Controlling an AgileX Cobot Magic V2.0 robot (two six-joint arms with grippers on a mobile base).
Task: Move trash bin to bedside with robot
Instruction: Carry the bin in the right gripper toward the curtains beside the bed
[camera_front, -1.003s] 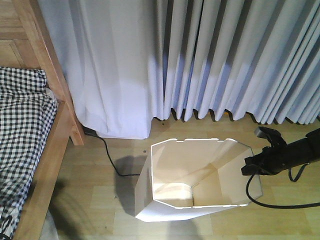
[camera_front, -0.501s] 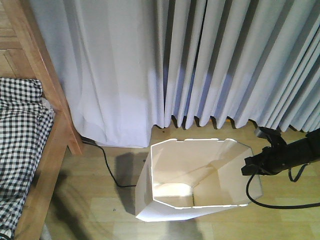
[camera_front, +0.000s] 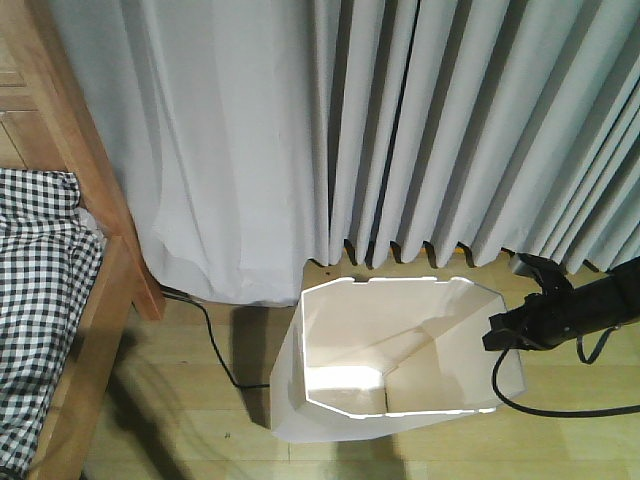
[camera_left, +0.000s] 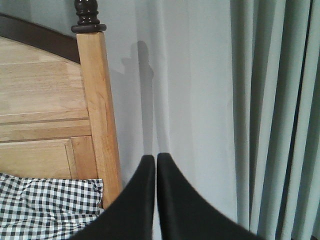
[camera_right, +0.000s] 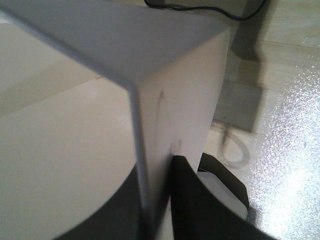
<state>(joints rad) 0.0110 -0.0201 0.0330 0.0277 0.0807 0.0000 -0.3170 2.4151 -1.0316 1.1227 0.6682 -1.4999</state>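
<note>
The white trash bin (camera_front: 380, 320) is held above the wooden floor (camera_front: 200, 425) in the lower centre of the front view, its notched rim open to the camera and its back edge just in front of the hem of the pale grey curtain (camera_front: 400, 130). The bed (camera_front: 95, 190) fills the left edge of that frame, its light-brown post and side rail framing the checked bedding (camera_front: 40, 290). A strip of bare floor lies between the rail and the bin, so the two are near but apart. A black cable (camera_front: 215, 345) runs across that strip from under the curtain toward the bin's left side. The black arm (camera_front: 600, 300) reaches in from the right edge, and the right hand (camera_front: 493, 336) sits on the bin's right rim. In the right wrist view the right hand (camera_right: 156, 167) is clamped on the bin's thin wall (camera_right: 165, 75), one dark finger (camera_right: 182, 200) outside and the other inside. In the left wrist view the left hand (camera_left: 152, 159) has its two black fingers pressed together with nothing between them, pointing at the curtain beside the bed's headboard (camera_left: 45, 110).
</note>
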